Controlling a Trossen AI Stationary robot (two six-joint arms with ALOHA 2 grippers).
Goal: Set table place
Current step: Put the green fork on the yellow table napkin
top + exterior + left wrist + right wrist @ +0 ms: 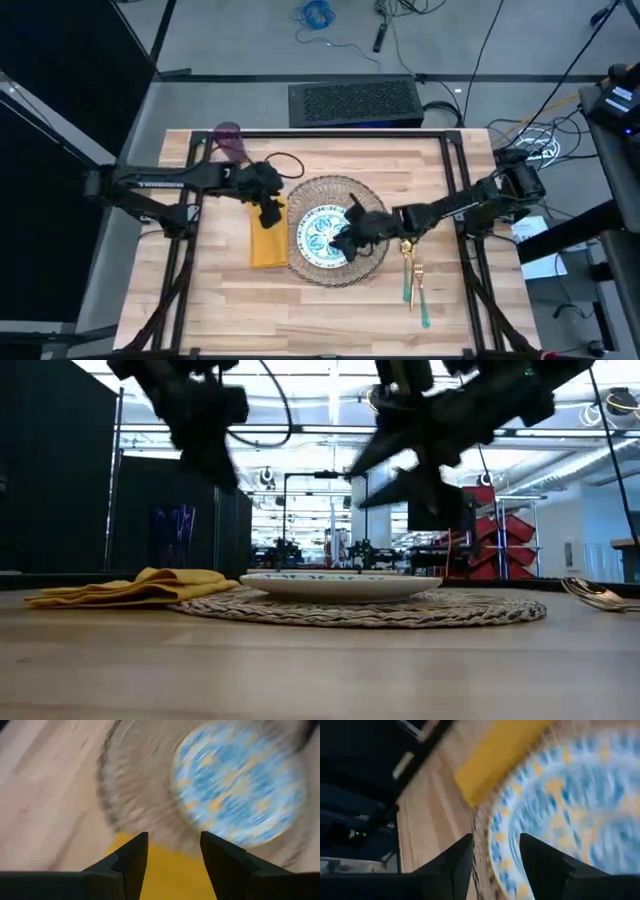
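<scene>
From my station, nearest the front edge of the table (200, 300) I see the fork (409, 272) and spoon (420, 293) lying side by side to the right of the mat (368, 268), handles toward the front; in the low view only a spoon bowl (598, 594) shows at the far right. Next comes the mat in the middle of the table, with the plate (318, 232) sitting on it. The napkin (266, 246) lies flat just left of the mat, its edge at the mat's rim. My right gripper (345, 240) hangs over the plate's right side, clear of it in the low view, its fingers (454, 865) parted a moderate way with nothing between them. My left gripper (270, 215) hovers above the far end of the napkin, raised off the table, fingers (131, 862) likewise apart and empty, with napkin and mat visible through the gap. Farthest back, the cup (230, 140) stands near the far left edge of the table, well apart from the mat, beside the left arm.
</scene>
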